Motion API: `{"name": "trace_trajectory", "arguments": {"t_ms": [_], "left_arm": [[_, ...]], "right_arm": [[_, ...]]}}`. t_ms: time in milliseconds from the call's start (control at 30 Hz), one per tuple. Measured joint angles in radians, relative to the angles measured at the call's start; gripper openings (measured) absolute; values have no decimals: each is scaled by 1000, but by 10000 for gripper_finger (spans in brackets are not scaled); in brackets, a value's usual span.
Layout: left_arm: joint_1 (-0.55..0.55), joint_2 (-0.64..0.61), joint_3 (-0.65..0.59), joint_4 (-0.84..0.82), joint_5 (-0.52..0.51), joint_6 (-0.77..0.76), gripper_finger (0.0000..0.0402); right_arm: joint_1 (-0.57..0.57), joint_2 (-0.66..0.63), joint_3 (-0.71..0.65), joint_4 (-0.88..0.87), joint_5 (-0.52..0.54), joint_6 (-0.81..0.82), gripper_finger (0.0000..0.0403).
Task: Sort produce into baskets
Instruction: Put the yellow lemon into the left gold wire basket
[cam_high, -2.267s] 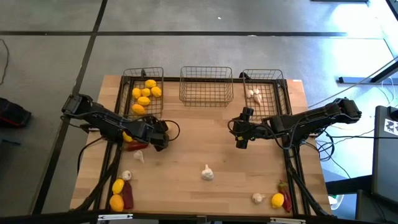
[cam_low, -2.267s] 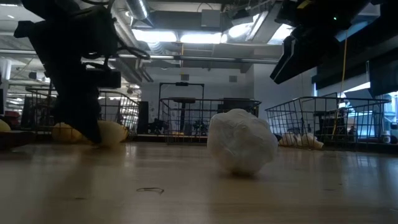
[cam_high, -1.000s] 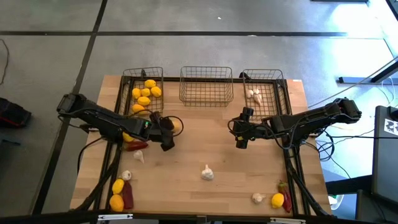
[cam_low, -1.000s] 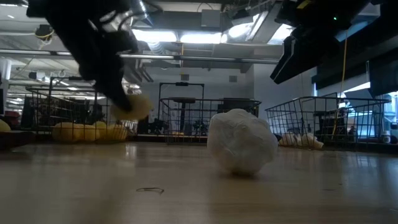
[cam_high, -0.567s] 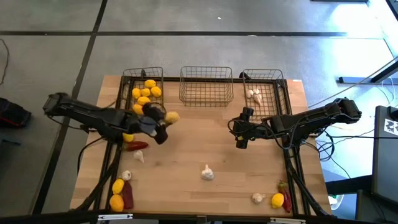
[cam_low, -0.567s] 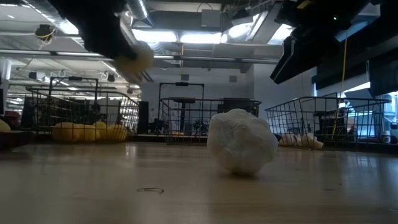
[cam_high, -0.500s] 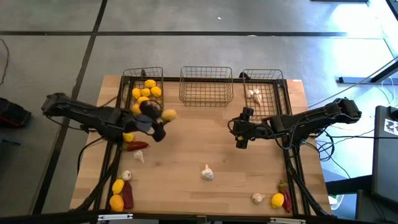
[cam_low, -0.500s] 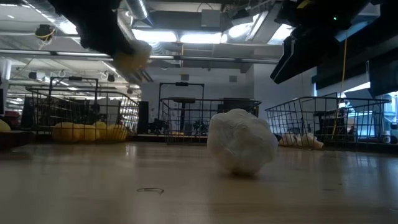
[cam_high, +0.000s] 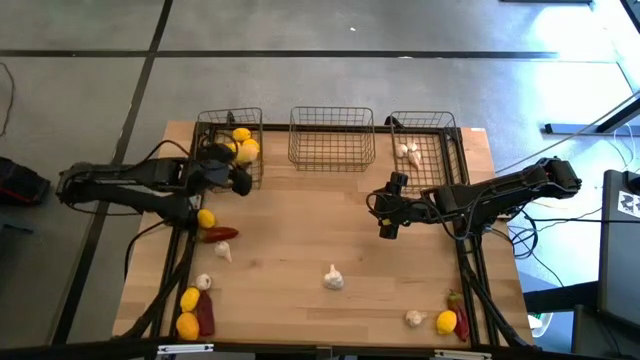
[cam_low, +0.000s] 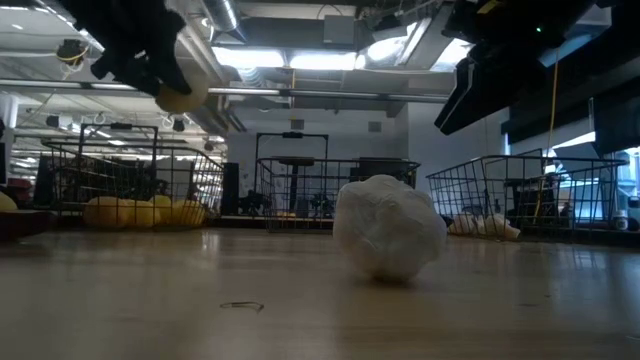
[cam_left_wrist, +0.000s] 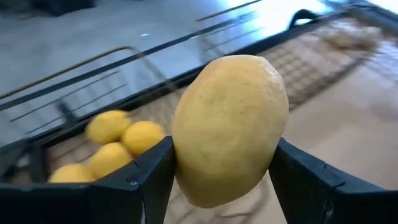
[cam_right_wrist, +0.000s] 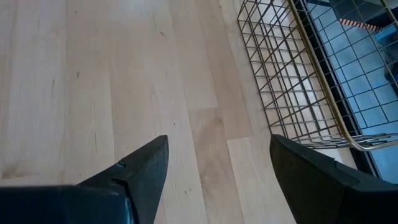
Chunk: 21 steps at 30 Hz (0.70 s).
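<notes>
My left gripper (cam_high: 229, 163) is shut on a yellow lemon (cam_left_wrist: 230, 127) and hangs over the near part of the left wire basket (cam_high: 208, 128), which holds several lemons (cam_high: 245, 142). The held lemon also shows high in the low view (cam_low: 180, 97). My right gripper (cam_high: 388, 226) is open and empty above the table, near the right basket (cam_high: 452, 150), which holds garlic (cam_high: 408, 152). The middle basket (cam_high: 332, 138) holds nothing that I can see. My left gripper pinches the lemon by its two opposite sides (cam_left_wrist: 184, 155) between its two fingers (cam_left_wrist: 149, 180). The fingers come from the table's left. The lemon is lifted clear, above the lemons in the left basket (cam_left_wrist: 112, 143).
Loose on the table: a lemon (cam_high: 206, 218), a chili (cam_high: 222, 234) and a garlic (cam_high: 222, 252) at the left; a garlic (cam_high: 203, 283), lemons (cam_high: 188, 312) and a chili (cam_high: 205, 318) near left; a garlic (cam_high: 333, 278) in the middle; a garlic (cam_high: 414, 318), a lemon (cam_high: 446, 321) and a chili (cam_high: 458, 303) near right.
My left gripper has risen with the lemon and carried it toward the table's far left, from beside the left basket to above it. The lemon, near the table before, now hangs well clear of it.
</notes>
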Motion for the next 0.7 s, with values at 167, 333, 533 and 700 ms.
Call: {"name": "trace_trajectory", "arguments": {"t_ms": [167, 333, 533, 700], "left_arm": [[114, 8, 0, -40, 2, -4, 228], [225, 8, 0, -38, 28, 2, 228], [353, 49, 0, -35, 112, 45, 228], [437, 123, 0, -33, 214, 73, 228]], "right_arm": [[0, 0, 0, 0, 0, 0, 276], [0, 0, 0, 0, 0, -3, 276], [0, 0, 0, 1, 0, -3, 276], [0, 0, 0, 0, 0, -3, 276]]}}
